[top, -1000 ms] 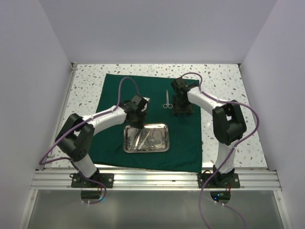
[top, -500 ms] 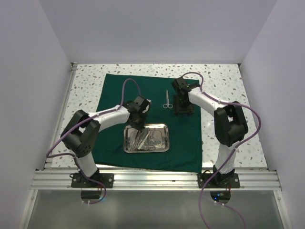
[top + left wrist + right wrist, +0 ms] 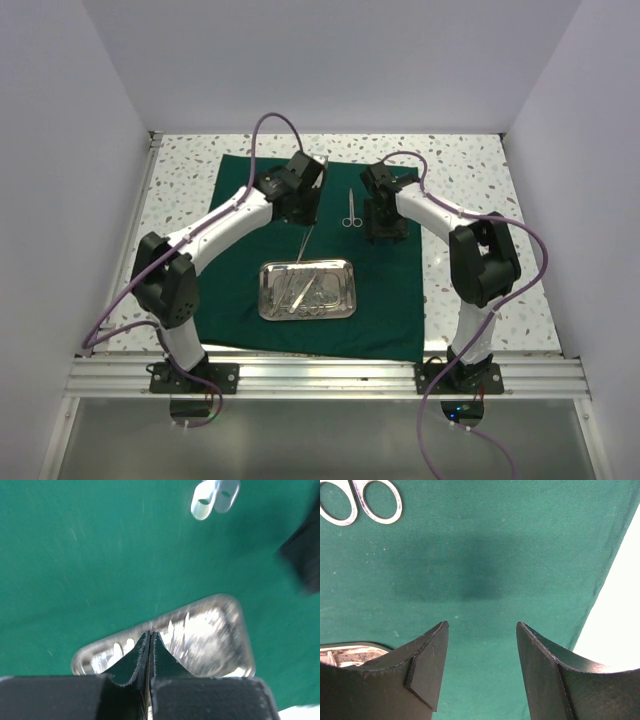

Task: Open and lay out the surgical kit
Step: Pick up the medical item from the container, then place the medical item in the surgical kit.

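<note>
The dark green cloth (image 3: 240,290) lies spread flat on the table. The steel tray (image 3: 345,266) sits on its near middle and holds several thin silver instruments (image 3: 300,292). One pair of scissors (image 3: 351,208) lies on the cloth behind the tray. My left gripper (image 3: 305,215) is shut on a thin silver instrument (image 3: 302,243) that hangs down above the tray's far edge. In the left wrist view the jaws (image 3: 150,635) are closed together over the tray (image 3: 220,630). My right gripper (image 3: 385,228) is open and empty just above the cloth (image 3: 485,555), right of the scissors (image 3: 362,502).
The speckled tabletop (image 3: 480,180) shows around the cloth. White walls close in the left, right and far sides. A metal rail (image 3: 330,375) runs along the near edge by the arm bases. The cloth's right edge (image 3: 605,585) is close to my right gripper.
My left gripper has risen from the tray's far left corner and moved toward the back, carrying a thin silver instrument out of the tray. The right arm has stayed still.
</note>
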`<action>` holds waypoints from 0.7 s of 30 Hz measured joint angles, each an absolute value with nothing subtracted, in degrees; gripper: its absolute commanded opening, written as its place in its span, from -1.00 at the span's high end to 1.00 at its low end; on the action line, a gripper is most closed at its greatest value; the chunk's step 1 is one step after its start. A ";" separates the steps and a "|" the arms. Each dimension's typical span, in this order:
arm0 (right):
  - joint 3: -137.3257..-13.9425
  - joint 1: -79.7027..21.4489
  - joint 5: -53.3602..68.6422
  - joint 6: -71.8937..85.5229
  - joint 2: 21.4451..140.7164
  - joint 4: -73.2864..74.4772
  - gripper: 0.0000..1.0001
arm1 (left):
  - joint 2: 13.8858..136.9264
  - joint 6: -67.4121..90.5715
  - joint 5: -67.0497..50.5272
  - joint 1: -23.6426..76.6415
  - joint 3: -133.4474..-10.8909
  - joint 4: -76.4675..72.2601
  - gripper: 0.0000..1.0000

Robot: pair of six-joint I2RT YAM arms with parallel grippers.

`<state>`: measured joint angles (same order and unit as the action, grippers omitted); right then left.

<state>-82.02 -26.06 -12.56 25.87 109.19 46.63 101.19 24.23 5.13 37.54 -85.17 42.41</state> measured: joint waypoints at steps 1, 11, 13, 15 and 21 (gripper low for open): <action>-82.02 -26.06 -12.56 25.87 109.19 46.63 -0.20 | 101.51 24.01 5.98 37.45 -87.88 42.76 1.00; -81.47 -26.06 -12.53 25.93 105.78 47.90 -0.19 | 120.11 23.00 8.51 31.03 -107.53 40.07 1.00; -80.09 -26.06 -12.53 26.02 103.24 48.21 -0.19 | 124.55 23.07 8.47 29.69 -110.39 39.31 1.00; -78.52 -26.06 -12.53 26.17 100.62 48.75 -0.19 | 129.34 23.14 7.64 28.36 -113.84 38.20 1.00; -70.72 -26.06 -12.58 26.70 93.43 48.97 -0.20 | 137.12 24.05 5.48 27.27 -120.62 35.07 0.19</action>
